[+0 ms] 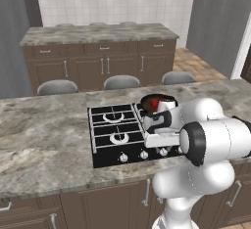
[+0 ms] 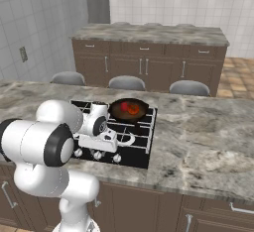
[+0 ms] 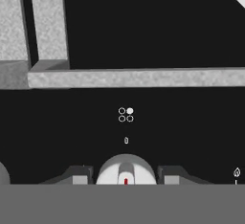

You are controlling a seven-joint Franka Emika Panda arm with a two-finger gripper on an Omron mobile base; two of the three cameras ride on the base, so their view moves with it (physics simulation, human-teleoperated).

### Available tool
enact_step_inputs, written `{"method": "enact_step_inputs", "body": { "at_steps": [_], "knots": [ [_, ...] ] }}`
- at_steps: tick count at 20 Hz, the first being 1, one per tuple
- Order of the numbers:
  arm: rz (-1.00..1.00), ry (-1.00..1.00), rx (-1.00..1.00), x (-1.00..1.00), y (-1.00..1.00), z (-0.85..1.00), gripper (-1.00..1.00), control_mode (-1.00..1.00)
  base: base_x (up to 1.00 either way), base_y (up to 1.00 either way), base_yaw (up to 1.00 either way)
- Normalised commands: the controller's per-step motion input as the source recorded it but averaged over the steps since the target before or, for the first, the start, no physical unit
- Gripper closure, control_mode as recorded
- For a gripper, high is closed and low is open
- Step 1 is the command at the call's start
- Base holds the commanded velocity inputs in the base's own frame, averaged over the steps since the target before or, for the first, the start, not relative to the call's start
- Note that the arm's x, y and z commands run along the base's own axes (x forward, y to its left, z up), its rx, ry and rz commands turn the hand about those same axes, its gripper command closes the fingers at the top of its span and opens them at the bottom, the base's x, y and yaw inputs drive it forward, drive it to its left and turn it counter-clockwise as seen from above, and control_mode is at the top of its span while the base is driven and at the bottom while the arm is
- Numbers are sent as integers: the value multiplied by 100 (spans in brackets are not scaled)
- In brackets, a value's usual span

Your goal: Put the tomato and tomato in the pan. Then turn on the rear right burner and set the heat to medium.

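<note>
The pan (image 2: 113, 111) sits on the rear right burner of the black stove (image 2: 141, 152), and both tomatoes (image 2: 130, 107) lie inside it. From the left, the arm hides part of the pan (image 1: 147, 98), with a tomato (image 1: 154, 104) showing red inside. My gripper (image 3: 126, 176) points down at a round white stove knob (image 3: 126, 168) with a red mark. One dark fingertip (image 3: 81, 174) stands on each side of the knob, with a narrow gap to it. Above the knob, a four-circle sign (image 3: 126, 114) has its upper right circle filled.
A row of knobs (image 1: 143, 154) runs along the stove's front edge. Grey grate bars (image 3: 134, 78) cross just beyond the knob. Marble counter (image 2: 208, 142) spreads to both sides. Three stools (image 1: 121, 81) stand behind the counter, with cabinets further back.
</note>
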Motion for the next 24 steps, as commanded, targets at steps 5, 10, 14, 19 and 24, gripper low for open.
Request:
{"method": "enact_step_inputs", "body": {
  "at_steps": [5,10,14,19,24],
  "knots": [
    [0,-4,0,0,0,-11,100,-100,0,0,0],
    [15,-1,0,0,0,-33,100,-100,0,0,0],
    [26,0,0,0,0,-29,100,-100,0,0,0],
    [32,0,0,0,0,-22,100,-100,0,0,0],
    [33,0,1,0,0,-27,100,-100,0,0,0]
  ]
}}
